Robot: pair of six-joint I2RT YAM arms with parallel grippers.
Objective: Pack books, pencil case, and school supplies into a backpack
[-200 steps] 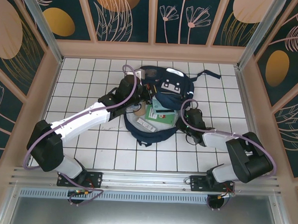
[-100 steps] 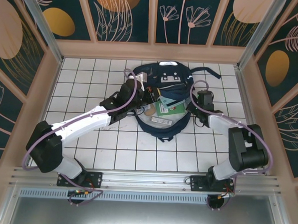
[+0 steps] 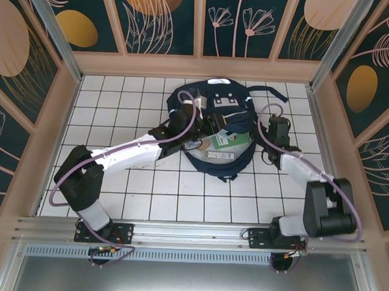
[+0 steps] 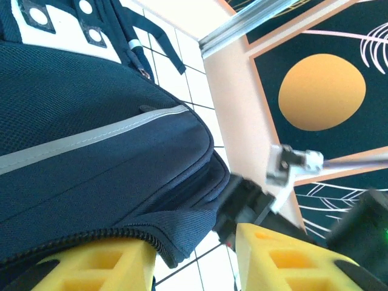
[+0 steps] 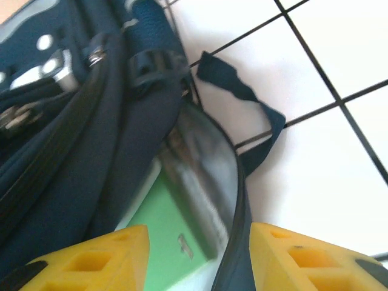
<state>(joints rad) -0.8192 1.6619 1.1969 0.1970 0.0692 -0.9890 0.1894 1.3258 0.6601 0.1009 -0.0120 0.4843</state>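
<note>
The navy backpack [image 3: 217, 107] lies in the middle of the tiled table with its main compartment open toward me. Inside lie a green book [image 3: 231, 139], a white packet [image 3: 219, 154] and the tan pencil case [image 3: 193, 145]. My left gripper [image 3: 191, 118] is at the opening's left rim. In the left wrist view it [image 4: 188, 262] is open, and the zipper edge [image 4: 173, 242] hangs loose against its left finger. My right gripper [image 3: 268, 131] is at the right rim. It [image 5: 200, 254] is open too, straddling the rim [image 5: 237, 242] above the green book [image 5: 170, 242].
White-tiled floor [image 3: 118, 115] is fenced by a tan wall [image 3: 198, 66] at the back and at both sides. A dark strap [image 5: 242, 97] trails from the backpack onto the tiles to the right. The right arm's dark gripper body [image 4: 242, 206] sits just past the backpack.
Both arms have carried the backpack toward the right of the table. Both grippers, shut on its rim before, have opened and let go.
</note>
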